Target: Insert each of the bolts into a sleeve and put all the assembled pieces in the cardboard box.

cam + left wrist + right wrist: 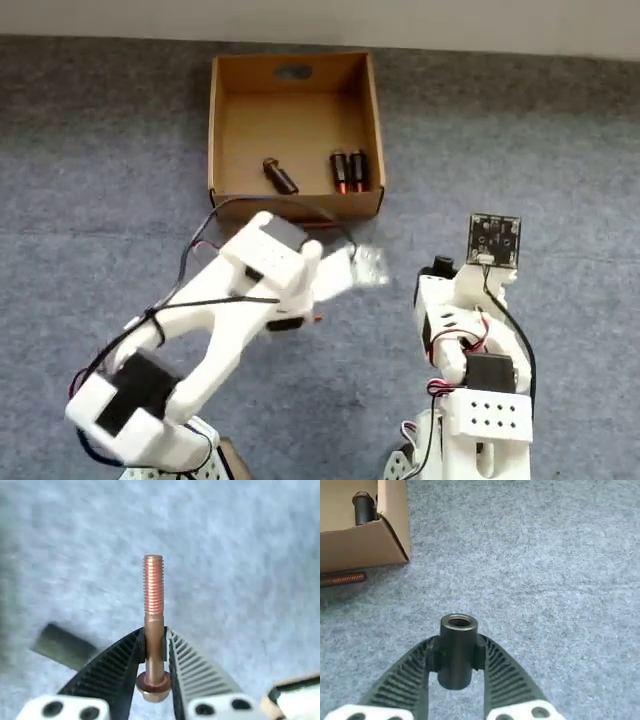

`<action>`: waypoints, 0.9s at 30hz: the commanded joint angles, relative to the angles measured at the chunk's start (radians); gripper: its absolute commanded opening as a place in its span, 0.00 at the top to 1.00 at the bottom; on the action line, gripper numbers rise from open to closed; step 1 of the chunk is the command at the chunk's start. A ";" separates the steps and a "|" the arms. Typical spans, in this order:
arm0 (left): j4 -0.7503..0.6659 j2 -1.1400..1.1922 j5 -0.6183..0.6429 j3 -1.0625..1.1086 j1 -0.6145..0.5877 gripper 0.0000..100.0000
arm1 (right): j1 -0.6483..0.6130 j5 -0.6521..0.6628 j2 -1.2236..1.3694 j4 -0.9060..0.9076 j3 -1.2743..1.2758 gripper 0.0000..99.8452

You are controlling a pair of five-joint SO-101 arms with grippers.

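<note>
My left gripper is shut on a copper bolt, gripping the shank just above the flanged head, with the threaded end pointing away. In the high view this gripper hangs just in front of the cardboard box. My right gripper is shut on a black sleeve, whose open bore faces the camera. Three assembled pieces lie in the box: one near the middle and two side by side at the right. Another dark sleeve lies on the carpet.
Grey carpet covers the table. A corner of the box is close to the right gripper, with a dark piece inside it. A copper threaded end shows beside the box's outer wall. The right arm's base stands at the front right.
</note>
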 commanded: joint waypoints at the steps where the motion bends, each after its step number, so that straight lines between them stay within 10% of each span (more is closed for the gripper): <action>1: 0.006 -0.101 -0.130 0.107 -0.010 0.99 | 0.010 -0.009 -0.012 -0.019 -0.004 0.99; 14: 0.003 0.097 -0.132 -0.027 -0.070 0.81 | 0.005 -0.005 -0.012 -0.019 0.019 0.99; 27: -0.006 -0.314 0.279 -0.015 -0.105 0.85 | 0.005 -0.003 -0.012 -0.019 0.021 0.99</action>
